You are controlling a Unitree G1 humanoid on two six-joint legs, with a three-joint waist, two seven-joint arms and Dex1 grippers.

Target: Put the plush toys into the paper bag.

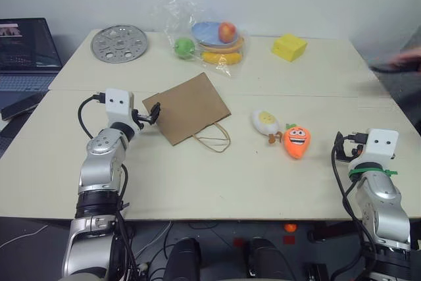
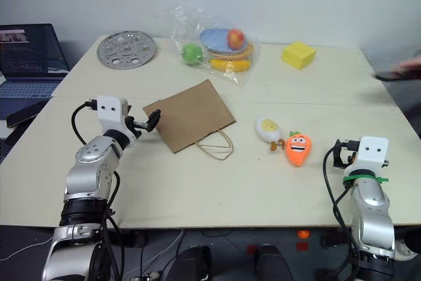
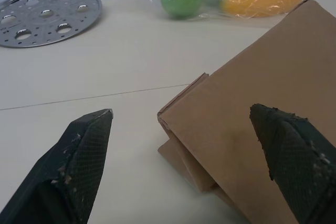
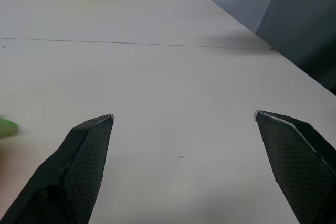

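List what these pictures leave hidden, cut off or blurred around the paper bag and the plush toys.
- paper bag: lies flat in the head views, so its inside and any contents are hidden by its own upper panel.
- left wrist view: the bag runs off the frame edge; its handles are cut off.
- right wrist view: a blurred orange and green patch at the frame edge, likely the carrot plush, is too cut off to confirm.
- egg plush: face too small to read.

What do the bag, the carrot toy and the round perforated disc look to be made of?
Bag: brown kraft paper, matte, lying flat with crisp folds at its near corner, and thin cord handles.
Carrot toy: apparently soft plush fabric, orange and non-glossy, with a cartoon face.
Disc: probably metal, perhaps steel; silvery and shiny, pierced with round holes.
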